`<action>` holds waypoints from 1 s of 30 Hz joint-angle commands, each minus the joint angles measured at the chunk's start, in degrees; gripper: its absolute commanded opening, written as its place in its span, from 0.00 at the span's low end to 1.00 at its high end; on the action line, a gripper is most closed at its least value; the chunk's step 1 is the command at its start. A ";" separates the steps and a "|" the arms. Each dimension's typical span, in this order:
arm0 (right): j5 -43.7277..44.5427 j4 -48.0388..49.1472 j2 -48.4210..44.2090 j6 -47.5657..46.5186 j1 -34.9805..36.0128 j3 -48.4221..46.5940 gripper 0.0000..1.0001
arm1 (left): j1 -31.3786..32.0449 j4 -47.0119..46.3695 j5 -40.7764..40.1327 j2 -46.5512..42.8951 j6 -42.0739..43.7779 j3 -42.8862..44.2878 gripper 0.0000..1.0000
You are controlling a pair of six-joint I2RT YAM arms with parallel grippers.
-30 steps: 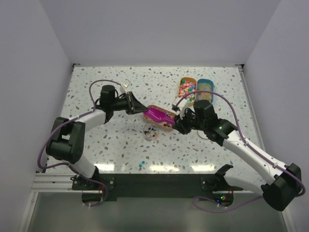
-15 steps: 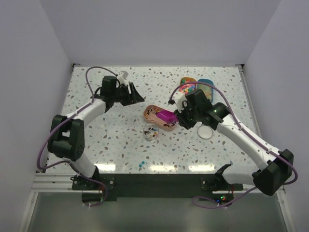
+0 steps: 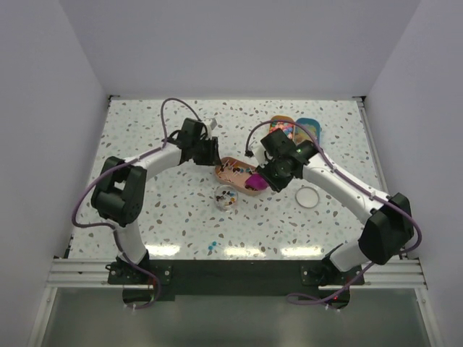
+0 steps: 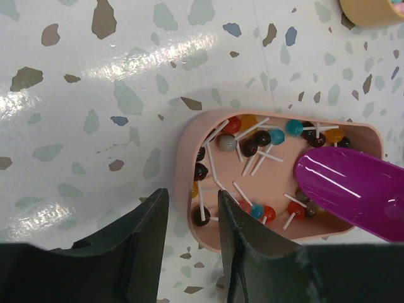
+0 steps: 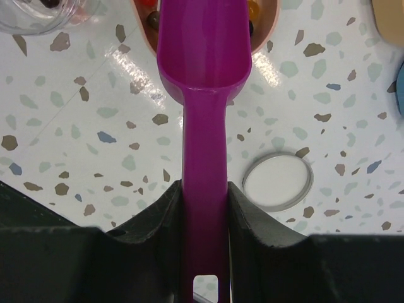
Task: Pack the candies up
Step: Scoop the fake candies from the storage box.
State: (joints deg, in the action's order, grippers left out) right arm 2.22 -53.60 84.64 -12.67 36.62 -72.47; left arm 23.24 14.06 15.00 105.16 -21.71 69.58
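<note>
Right pincer (image 5: 205, 189) pinching purple scoop (image 5: 203, 50) handle, bowl over pink tray (image 4: 184, 148) of candies (image 4: 251, 146); left pincer (image 4: 190, 197) spread at tray's end.

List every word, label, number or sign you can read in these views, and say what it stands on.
None can be read: the purple scoop, the pink tray, the candies in it and the round lid show no print in any view.

Three oval tubs (image 3: 221, 170), one purple scoop (image 5: 203, 57), one clear cup (image 3: 227, 196), one round lid (image 3: 307, 196), and many small candies (image 4: 251, 146).
</note>
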 commanded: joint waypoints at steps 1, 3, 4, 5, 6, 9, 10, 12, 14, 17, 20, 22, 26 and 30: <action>2.62 -1.32 2.28 0.10 0.03 -4.52 0.00 | 0.40 0.61 -2.79 0.83 2.99 2.67 0.41; 2.62 -1.94 3.77 -0.08 0.03 -5.40 0.00 | 0.92 0.79 -3.05 1.27 3.26 2.40 0.40; 2.53 -1.94 4.12 -0.17 0.12 -5.58 0.00 | 1.19 0.79 -2.96 1.53 3.43 2.31 0.39; 2.53 -1.94 4.39 -0.25 0.03 -5.75 0.00 | 1.62 0.70 -3.05 1.71 3.43 2.14 0.37; 2.53 -2.20 5.09 -0.34 0.03 -6.37 0.00 | 1.80 0.70 -3.05 1.97 3.43 1.88 0.36; 2.53 -3.17 6.85 -0.52 0.12 -7.68 0.00 | 2.77 1.22 -3.14 2.76 3.87 1.96 0.33; 2.53 -3.35 7.29 -0.60 0.20 -7.95 0.00 | 2.94 1.40 -3.23 2.94 4.05 2.05 0.32; 2.44 -3.17 7.90 -0.61 0.29 -8.30 0.00 | 3.47 1.49 -3.67 2.85 4.31 1.96 0.29; 2.44 -3.17 9.13 -0.78 0.55 -8.83 0.00 | 3.65 1.67 -3.84 2.94 4.49 1.96 0.26; 2.53 -2.91 11.07 -1.04 0.99 -9.97 0.00 | 3.74 1.84 -3.93 3.20 5.01 2.05 0.19; 2.70 -2.30 12.65 -1.40 1.35 -10.85 0.00 | 4.00 1.76 -4.02 3.20 5.63 2.22 0.15; 2.70 -1.95 13.70 -1.66 1.52 -11.55 0.00 | 4.09 1.67 -4.11 3.12 5.80 2.31 0.13; 2.61 -1.94 14.06 -1.57 1.87 -13.13 0.00 | 4.18 2.02 -5.16 2.94 5.81 2.23 0.12; 3.23 -3.52 11.87 -1.48 1.96 -13.40 0.00 | 4.18 2.72 -7.79 2.24 5.54 2.58 0.10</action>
State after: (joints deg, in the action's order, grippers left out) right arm 3.95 -56.05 99.02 -13.54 38.24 -83.33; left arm 27.09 16.01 9.32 108.12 -16.84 70.15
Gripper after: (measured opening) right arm 0.312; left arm 0.155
